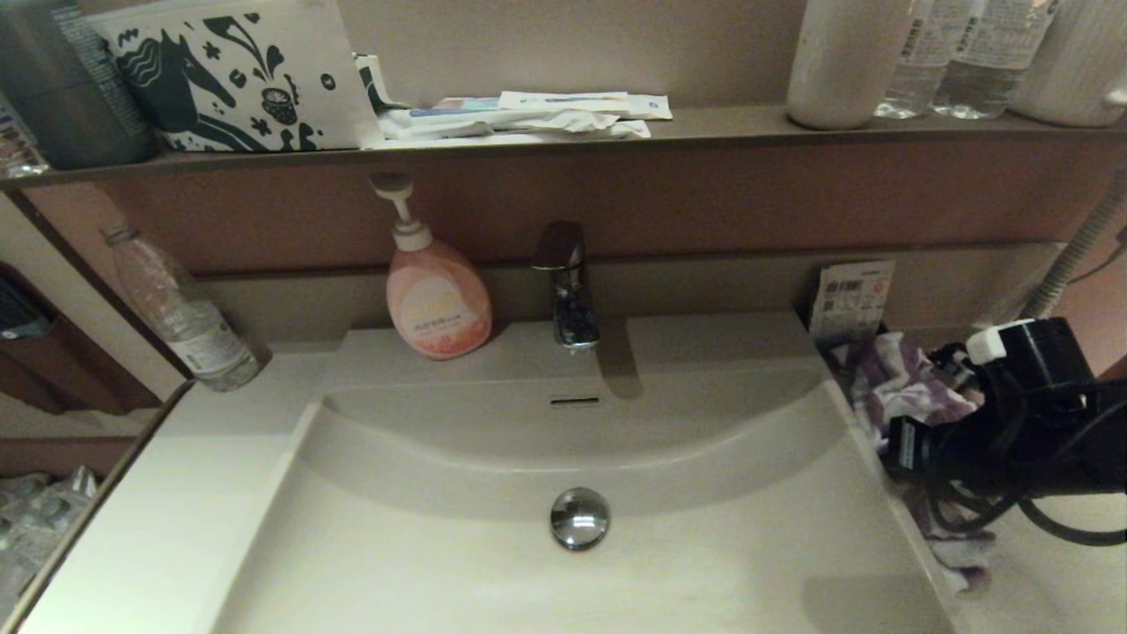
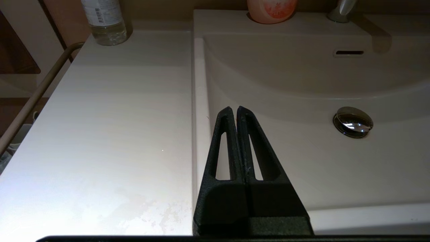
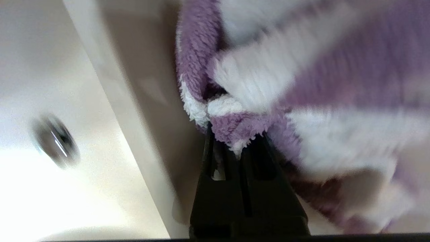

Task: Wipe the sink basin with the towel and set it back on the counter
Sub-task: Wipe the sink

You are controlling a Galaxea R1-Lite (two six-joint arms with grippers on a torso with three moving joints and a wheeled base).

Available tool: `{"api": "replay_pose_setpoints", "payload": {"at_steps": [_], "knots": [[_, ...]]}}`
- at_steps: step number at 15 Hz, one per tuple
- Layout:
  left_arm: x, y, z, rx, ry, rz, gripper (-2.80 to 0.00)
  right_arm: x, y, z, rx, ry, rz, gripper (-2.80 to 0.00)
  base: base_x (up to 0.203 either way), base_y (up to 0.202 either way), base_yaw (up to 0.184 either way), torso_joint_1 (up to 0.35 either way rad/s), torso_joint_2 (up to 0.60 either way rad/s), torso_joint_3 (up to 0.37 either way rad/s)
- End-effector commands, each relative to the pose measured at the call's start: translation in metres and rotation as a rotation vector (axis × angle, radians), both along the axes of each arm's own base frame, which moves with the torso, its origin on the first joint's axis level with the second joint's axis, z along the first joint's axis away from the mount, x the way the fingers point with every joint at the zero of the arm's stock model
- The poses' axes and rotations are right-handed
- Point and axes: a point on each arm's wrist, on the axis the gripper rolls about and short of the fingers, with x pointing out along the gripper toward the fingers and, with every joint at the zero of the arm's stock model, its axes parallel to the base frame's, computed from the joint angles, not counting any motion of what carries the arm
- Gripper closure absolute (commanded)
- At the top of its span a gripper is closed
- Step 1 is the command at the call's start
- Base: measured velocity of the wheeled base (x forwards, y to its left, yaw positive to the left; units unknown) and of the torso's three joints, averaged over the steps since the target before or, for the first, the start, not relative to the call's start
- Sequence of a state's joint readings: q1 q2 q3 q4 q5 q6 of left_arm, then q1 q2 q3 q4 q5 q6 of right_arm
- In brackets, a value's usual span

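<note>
The right gripper (image 3: 237,141) has its jaws clenched on the towel's (image 3: 268,84) edge, over the bench (image 1: 1039,572) right of the basin (image 1: 704,563) — a thin pinch that could slip. The left gripper (image 2: 234,112), jaws closed and empty, idles.

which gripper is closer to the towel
Right. The right gripper is shut on the towel on the counter right of the basin. The left gripper is shut, across at the basin's left rim.
</note>
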State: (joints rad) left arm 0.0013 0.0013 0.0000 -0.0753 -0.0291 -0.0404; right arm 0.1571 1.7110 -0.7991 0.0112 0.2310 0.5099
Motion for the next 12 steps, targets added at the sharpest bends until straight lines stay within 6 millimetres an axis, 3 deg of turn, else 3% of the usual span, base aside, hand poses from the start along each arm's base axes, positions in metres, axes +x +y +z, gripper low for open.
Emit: {"api": "replay_pose_setpoints", "payload": {"at_steps": [1, 9, 12], "knots": [[0.000, 0.000, 0.000, -0.001, 0.000, 0.000, 0.00, -0.025, 0.000, 0.007, 0.006, 0.006, 0.027, 0.00, 0.000, 0.000, 0.000, 0.000, 0.00, 0.000], [0.000, 0.000, 0.000, -0.001, 0.000, 0.000, 0.00, -0.114, 0.017, 0.006, -0.019, 0.091, 0.227, 0.00, 0.000, 0.000, 0.000, 0.000, 0.00, 0.000], [0.000, 0.000, 0.000, -0.001, -0.001, 0.000, 0.00, -0.138, 0.015, 0.012, -0.027, 0.120, 0.272, 0.00, 0.000, 0.000, 0.000, 0.000, 0.00, 0.000]]}}
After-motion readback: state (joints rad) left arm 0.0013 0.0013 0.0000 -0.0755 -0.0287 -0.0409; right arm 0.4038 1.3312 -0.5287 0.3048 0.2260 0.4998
